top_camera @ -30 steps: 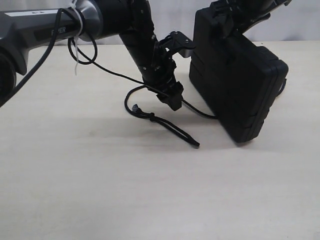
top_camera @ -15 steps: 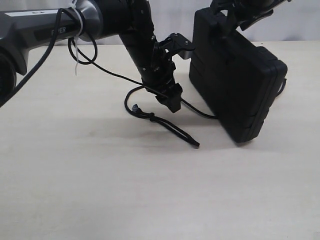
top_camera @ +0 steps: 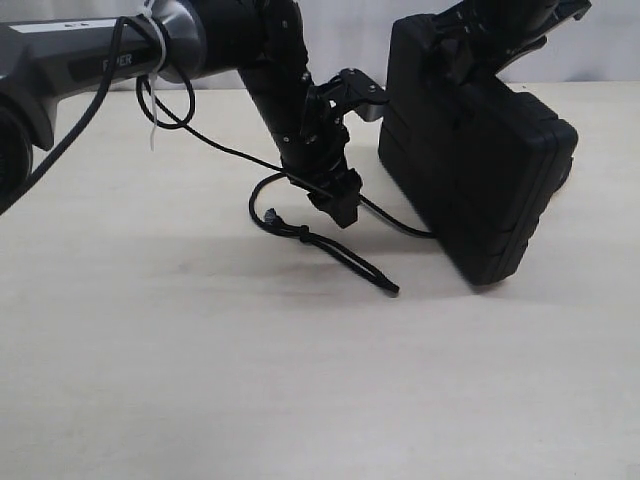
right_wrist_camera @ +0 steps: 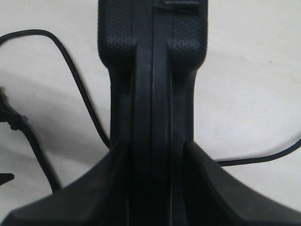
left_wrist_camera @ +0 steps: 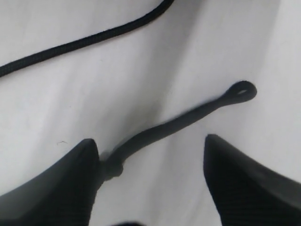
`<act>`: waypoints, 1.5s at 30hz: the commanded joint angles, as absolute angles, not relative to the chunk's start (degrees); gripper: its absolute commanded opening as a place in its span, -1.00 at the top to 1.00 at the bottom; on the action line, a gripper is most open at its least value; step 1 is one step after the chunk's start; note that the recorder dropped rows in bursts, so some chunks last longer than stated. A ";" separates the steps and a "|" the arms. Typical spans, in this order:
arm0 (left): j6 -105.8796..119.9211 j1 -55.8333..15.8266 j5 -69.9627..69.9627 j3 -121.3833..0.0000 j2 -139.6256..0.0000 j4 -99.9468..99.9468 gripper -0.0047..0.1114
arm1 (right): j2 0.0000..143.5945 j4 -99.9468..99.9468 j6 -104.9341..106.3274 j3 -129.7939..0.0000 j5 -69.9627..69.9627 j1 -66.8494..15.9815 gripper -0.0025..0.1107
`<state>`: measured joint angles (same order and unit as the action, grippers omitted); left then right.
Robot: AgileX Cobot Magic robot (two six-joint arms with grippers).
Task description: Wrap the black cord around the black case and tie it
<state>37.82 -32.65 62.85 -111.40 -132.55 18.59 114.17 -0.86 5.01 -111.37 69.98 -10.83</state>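
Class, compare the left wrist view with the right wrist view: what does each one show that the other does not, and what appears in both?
Only the left wrist view plainly shows the left gripper, its jaws wide apart and gripping nothing, with the ring-like tip of the black cord lying beyond them. Only the right wrist view shows the right gripper, its jaws clamped on the edge of the black case. Both show stretches of black cord over the pale table.
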 commanded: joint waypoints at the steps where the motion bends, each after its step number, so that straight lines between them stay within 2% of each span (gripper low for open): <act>1: 37.14 -32.71 66.08 -111.46 -132.49 9.24 -0.10 | 113.16 -0.63 5.36 -111.22 69.96 -10.54 0.33; 7: 50.25 -32.71 69.96 -110.06 -132.49 10.34 -0.10 | 113.17 -0.63 5.36 -111.22 69.96 -10.54 0.33; 10: 64.87 -32.71 69.86 -107.48 -132.49 12.77 -0.10 | 113.17 -0.63 5.36 -111.22 69.96 -10.54 0.33; 18: 72.23 -32.71 54.04 -101.82 -133.40 6.54 -0.10 | 113.17 -0.63 5.36 -111.22 69.96 -10.54 0.33; 23: 72.23 -32.71 49.28 -101.82 -136.32 6.68 -0.07 | 113.17 -0.63 5.23 -111.22 69.96 -10.54 0.33; 26: 72.13 -32.71 50.81 -101.82 -137.43 8.29 0.43 | 113.17 -0.63 5.23 -111.22 69.96 -10.54 0.33; 28: 71.68 -32.71 53.56 -101.82 -137.43 10.01 0.86 | 113.17 -0.63 5.23 -111.22 69.96 -10.54 0.33; 29: 71.68 -32.71 54.99 -101.82 -137.43 10.46 0.92 | 113.17 -0.63 5.23 -111.22 69.96 -10.54 0.33; 35: 65.03 -32.71 53.10 -103.90 -135.42 17.02 0.92 | 113.17 -0.63 5.23 -111.22 69.96 -10.54 0.33; 40: 56.01 -32.60 45.65 -104.29 -130.25 17.23 0.92 | 113.17 -0.63 5.23 -111.22 69.96 -10.54 0.33; 45: 49.89 -31.70 45.08 -104.29 -125.91 17.00 0.92 | 113.17 -0.63 5.23 -111.22 69.96 -10.54 0.33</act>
